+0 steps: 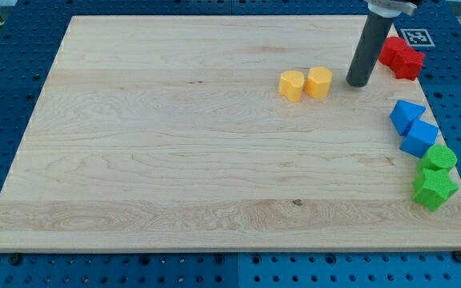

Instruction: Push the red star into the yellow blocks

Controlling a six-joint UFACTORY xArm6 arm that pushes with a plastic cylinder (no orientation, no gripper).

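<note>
Two yellow blocks sit side by side in the upper middle-right of the board: a left one (292, 85) and a right one (319, 82). Two red blocks lie at the view's top right: one partly behind the rod (390, 50), and one to its right (407, 62); which is the star I cannot tell for certain. My tip (358, 83) rests on the board just right of the yellow blocks and left of and below the red blocks, touching neither pair.
Two blue blocks (406, 114) (419, 138) and two green blocks (438, 158) (434, 189) line the board's right edge (460, 172). A fiducial tag (413, 36) lies off the board at the top right.
</note>
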